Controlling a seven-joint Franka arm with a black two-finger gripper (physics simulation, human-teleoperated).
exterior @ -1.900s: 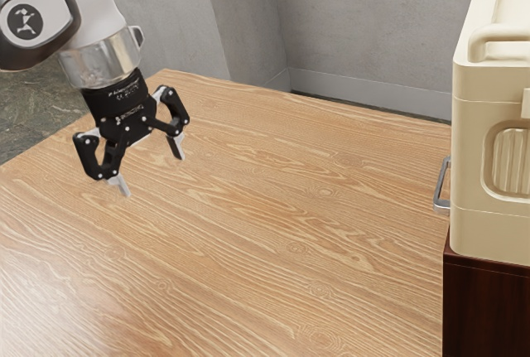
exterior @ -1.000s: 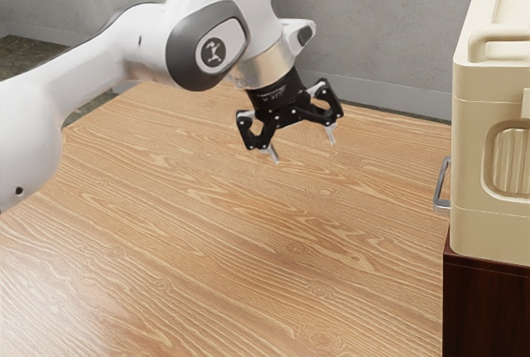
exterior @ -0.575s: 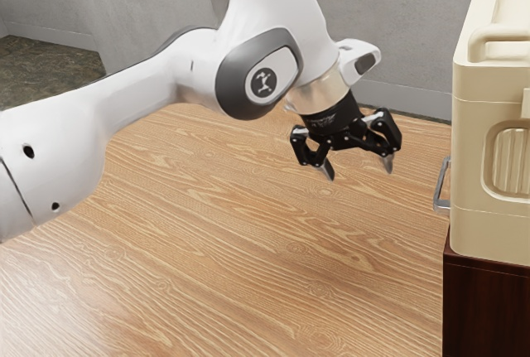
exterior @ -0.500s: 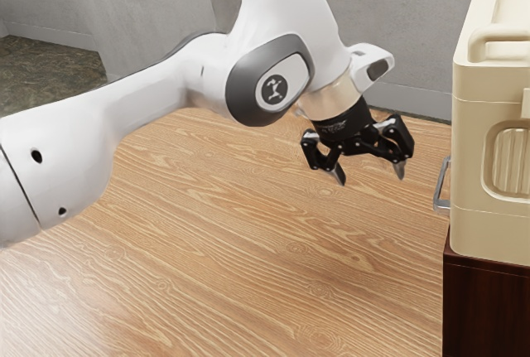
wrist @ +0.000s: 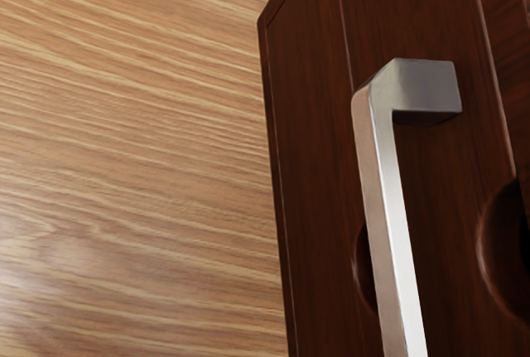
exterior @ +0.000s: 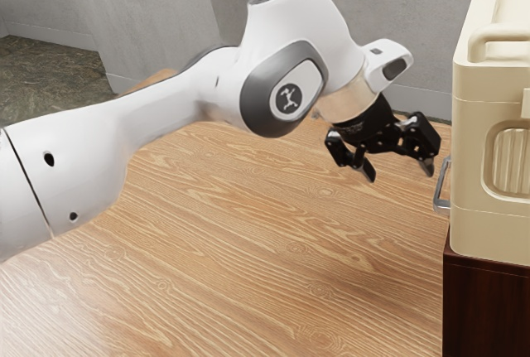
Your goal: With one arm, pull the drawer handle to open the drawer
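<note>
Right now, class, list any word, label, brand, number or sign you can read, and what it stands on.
No words or numbers are readable.
Arm: a round dark emblem with a white mark, no legible letters.
Tool: faint pale marks on its black upper part, too small to read.
Handle: none.

A white robot arm (exterior: 170, 102) with rounded casings, dark round holes (exterior: 49, 159) and a gray-rimmed oval panel bearing a dark circular emblem (exterior: 288, 99) meets a black, two-fingered gripper (exterior: 399, 176) at a silvery collar (exterior: 348, 100).
</note>
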